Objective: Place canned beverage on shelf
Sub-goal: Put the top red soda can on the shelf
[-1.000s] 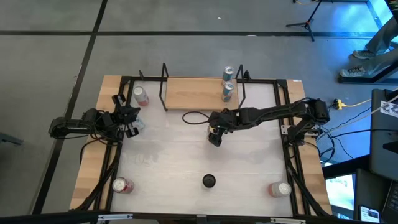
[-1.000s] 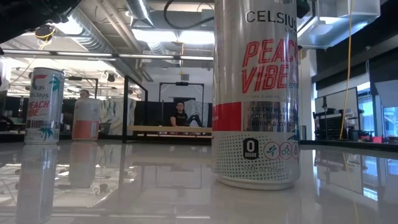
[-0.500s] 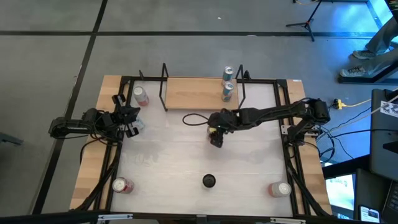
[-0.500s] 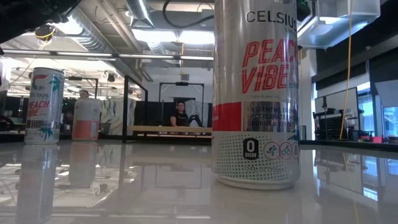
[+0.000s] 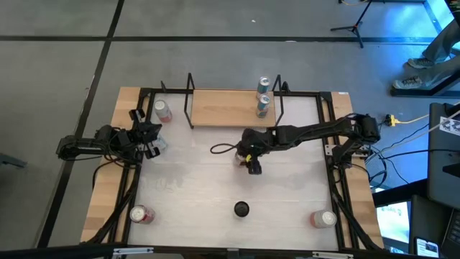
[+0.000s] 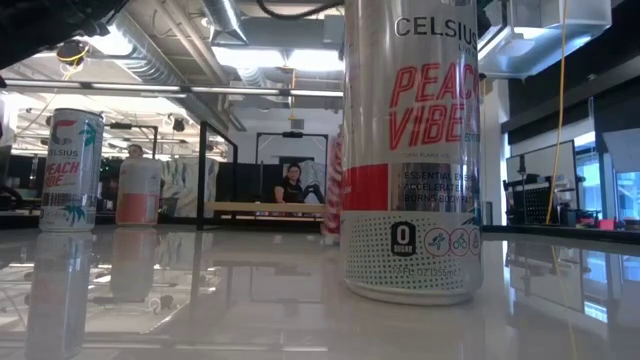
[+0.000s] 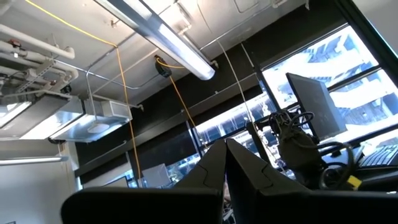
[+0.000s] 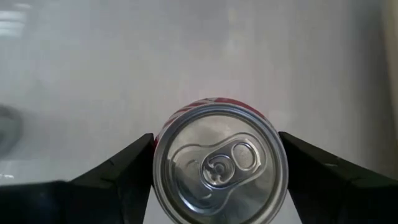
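Shelf (image 5: 224, 108) sat at the table's (image 5: 187, 180) upper middle, two cans (image 5: 263, 99) on its right end. One can (image 5: 162, 110) stood left of it — two more (image 5: 141, 214) along the lower edge, spread left to right.

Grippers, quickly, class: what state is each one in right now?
Left end effector: shut, holding nothing, parked at the table's left edge.
Right end effector: fingers closed on a can at mid-table.

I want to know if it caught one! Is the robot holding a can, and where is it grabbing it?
Yes. The right gripper has its jaws on the two sides of a red can, near its top. The left gripper is shut and holds nothing.
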Motion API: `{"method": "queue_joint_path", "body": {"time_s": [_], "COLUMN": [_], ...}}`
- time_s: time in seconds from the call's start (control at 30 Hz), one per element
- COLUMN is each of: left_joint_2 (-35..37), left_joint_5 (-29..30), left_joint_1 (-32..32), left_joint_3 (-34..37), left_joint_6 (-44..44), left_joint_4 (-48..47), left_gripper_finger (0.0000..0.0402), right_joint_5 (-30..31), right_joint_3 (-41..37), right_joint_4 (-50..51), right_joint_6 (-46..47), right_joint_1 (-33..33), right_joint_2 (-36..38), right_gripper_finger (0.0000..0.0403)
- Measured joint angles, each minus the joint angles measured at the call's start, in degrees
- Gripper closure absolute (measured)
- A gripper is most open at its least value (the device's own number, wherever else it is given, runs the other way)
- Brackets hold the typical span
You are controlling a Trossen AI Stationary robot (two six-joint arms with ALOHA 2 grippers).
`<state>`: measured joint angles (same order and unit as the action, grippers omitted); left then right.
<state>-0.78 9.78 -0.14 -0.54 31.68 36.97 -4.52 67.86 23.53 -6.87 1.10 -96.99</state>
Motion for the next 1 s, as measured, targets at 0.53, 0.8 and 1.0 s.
{"method": "queue_joint_path", "body": {"time_s": [0.53, 0.8, 1.0], "left_joint_2": [0.0, 0.0, 0.0], "left_joint_5": [-0.19, -0.24, -0.24], "left_joint_1": [0.01, 0.02, 0.02], "left_joint_3": [0.0, 0.0, 0.0], "left_joint_6": [0.44, 0.44, 0.39], "left_joint_4": [-0.43, -0.06, -0.06], "left_gripper_finger": [0.0395, 0.0395, 0.0395], "right_joint_5": [-10.69, -9.12, -8.5], "right_joint_3": [6.62, 6.55, 6.86], "right_joint_4": [7.86, 7.79, 8.89], "right_joint_6": [-10.81, -12.9, -12.82], "right_joint_1": [0.02, 0.11, 0.07], "right_joint_2": [-4.97, -5.05, -4.9], "right_gripper_finger": [0.0113, 0.0068, 0.0031]}}
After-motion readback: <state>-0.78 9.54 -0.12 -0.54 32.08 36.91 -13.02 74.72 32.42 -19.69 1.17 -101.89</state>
